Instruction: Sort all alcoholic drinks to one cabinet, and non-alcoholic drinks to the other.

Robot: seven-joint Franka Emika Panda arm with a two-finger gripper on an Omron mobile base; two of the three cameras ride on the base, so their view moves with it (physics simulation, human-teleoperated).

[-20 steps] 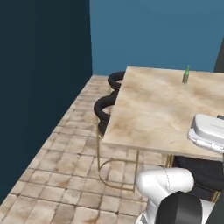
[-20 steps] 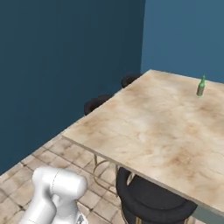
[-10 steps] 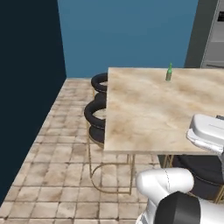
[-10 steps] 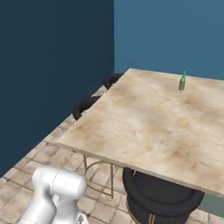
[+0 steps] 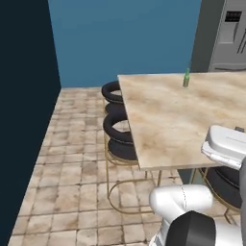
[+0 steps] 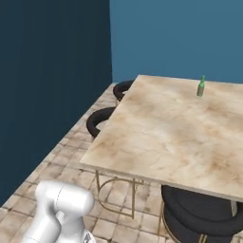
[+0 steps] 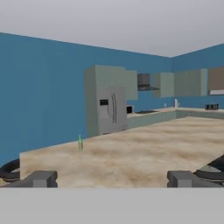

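Observation:
One alcoholic drink, a slim green glass bottle, stands upright near the far edge of the marble table. In the hand view my gripper is open, its two dark fingertips wide apart with nothing between them. It looks level across the tabletop, and the bottle is far ahead and to the left. The non-alcoholic drinks are out of view.
Black round stools are tucked along the table's left side, another at its near edge. A steel fridge stands beyond the table, with wall cabinets and a counter to its right. Tiled floor lies to the left.
The whole picture has shifted, so the camera moved with the base: the table and bottle slid left in both base views, then nearly settled. The fridge came into view. The gripper stays open.

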